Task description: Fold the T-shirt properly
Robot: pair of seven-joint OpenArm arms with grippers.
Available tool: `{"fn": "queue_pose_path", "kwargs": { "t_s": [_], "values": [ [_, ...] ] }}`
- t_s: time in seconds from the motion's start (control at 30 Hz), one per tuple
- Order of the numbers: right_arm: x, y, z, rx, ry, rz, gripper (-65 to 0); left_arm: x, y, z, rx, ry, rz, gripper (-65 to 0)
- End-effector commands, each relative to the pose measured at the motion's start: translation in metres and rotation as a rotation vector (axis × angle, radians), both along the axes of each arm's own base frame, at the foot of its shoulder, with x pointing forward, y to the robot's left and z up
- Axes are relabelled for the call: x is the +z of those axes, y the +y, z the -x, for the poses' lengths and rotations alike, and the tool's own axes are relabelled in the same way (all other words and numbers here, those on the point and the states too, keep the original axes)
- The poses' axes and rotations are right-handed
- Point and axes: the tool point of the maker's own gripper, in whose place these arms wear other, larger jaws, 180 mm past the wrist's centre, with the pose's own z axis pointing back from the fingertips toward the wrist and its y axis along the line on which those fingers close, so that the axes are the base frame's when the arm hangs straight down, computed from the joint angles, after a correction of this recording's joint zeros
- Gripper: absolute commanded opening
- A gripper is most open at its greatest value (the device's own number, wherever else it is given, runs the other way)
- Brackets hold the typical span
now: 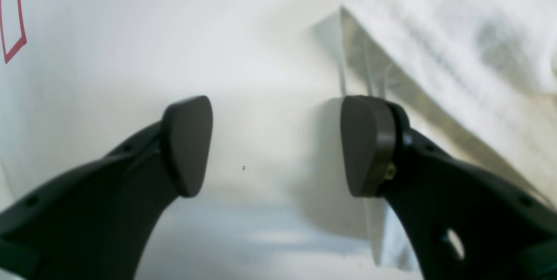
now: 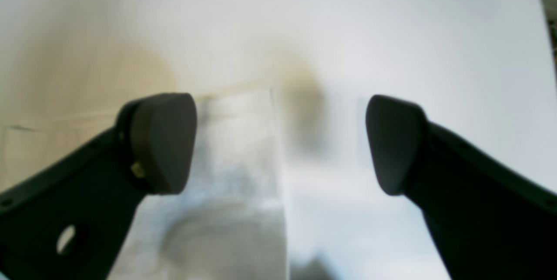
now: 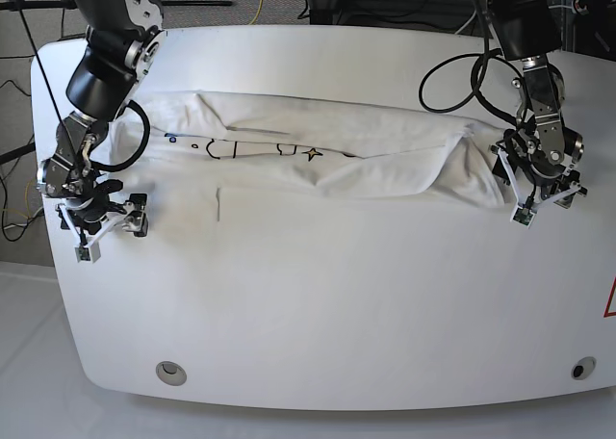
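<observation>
From my remote station: the near half of the white table lies bare before me, a red outline mark showing at its right edge. Past that, both arms sit low at either end of the T-shirt. The left gripper, at the scene's right, has its jaws spread wide with nothing between them but tabletop; a raised fold of white cloth stands just beside its one finger. The right gripper, at the scene's left, is likewise fully spread and holds nothing, poised over a flat edge of the cloth and the table beside it. The shirt stretches left to right across the far half of the table, folded lengthwise into a long white band, a strip of dark printed outlines and a star showing along its middle crease.
</observation>
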Motion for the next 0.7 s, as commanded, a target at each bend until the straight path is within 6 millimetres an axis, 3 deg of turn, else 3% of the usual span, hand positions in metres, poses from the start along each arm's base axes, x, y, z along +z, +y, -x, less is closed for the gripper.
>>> {"fn": "queue_pose_path", "kwargs": {
  "t_s": [0.0,0.67],
  "values": [
    [0.021,-0.008,-0.017,-0.011,-0.072,-0.002,-5.9,0.007,0.005,-0.004,0.002,-0.010,-0.020,-21.7],
    [0.013,0.008,-0.013,0.064,-0.062,-0.026,-6.0,0.007,0.004,-0.004,0.002,-0.012,-0.019,-21.7]
  ]
}}
